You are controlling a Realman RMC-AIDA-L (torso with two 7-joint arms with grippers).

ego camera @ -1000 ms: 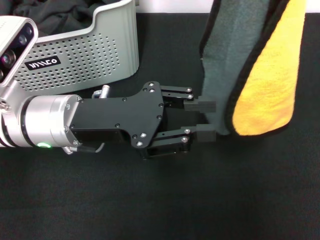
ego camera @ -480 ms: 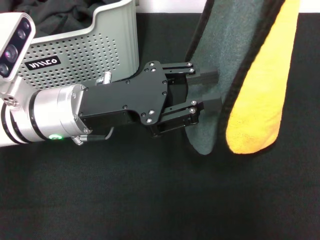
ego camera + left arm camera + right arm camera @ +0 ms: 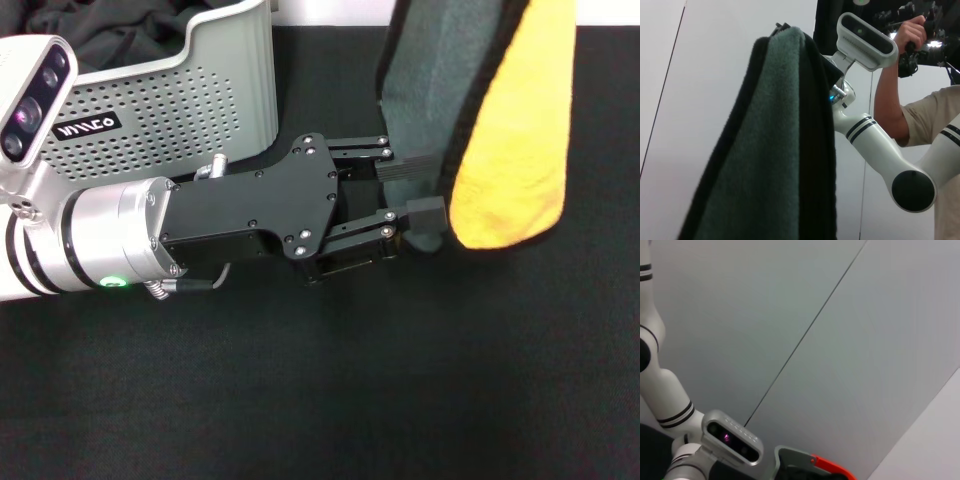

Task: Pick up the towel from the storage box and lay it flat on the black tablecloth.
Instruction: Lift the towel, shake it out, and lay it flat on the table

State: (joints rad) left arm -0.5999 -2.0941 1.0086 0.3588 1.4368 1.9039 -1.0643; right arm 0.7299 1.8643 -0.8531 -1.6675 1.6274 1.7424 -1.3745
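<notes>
The left gripper [image 3: 410, 192], a black metal tool with two flat ribbed fingers [image 3: 407, 168], reaches sideways across the table to the lower hanging edge of the towel [image 3: 505, 130]. Its jaws stand a little apart, and the grey side of the cloth lies between them; they seem to close on this edge, but I cannot tell if they already press it firmly. I judge that this hand takes a second point of the cloth so that both arms can spread it flat.

The towel is a soft, thick cloth, orange-yellow and fluffy on one side, grey on the reverse, with a dark black edging. It hangs folded lengthwise from above, out of the top of the head view, so it is already out of the box. In the left wrist view the same towel [image 3: 765, 165] hangs as a long grey fold, held at its top end by the right arm; the right gripper itself is hidden by the cloth.

Behind the left arm stands the light grey plastic storage box [image 3: 190, 100] with rounded corners and dotted walls. A dark crumpled cloth [image 3: 110, 25] lies inside it. The black grainy tablecloth [image 3: 400, 400] covers the table under everything.
</notes>
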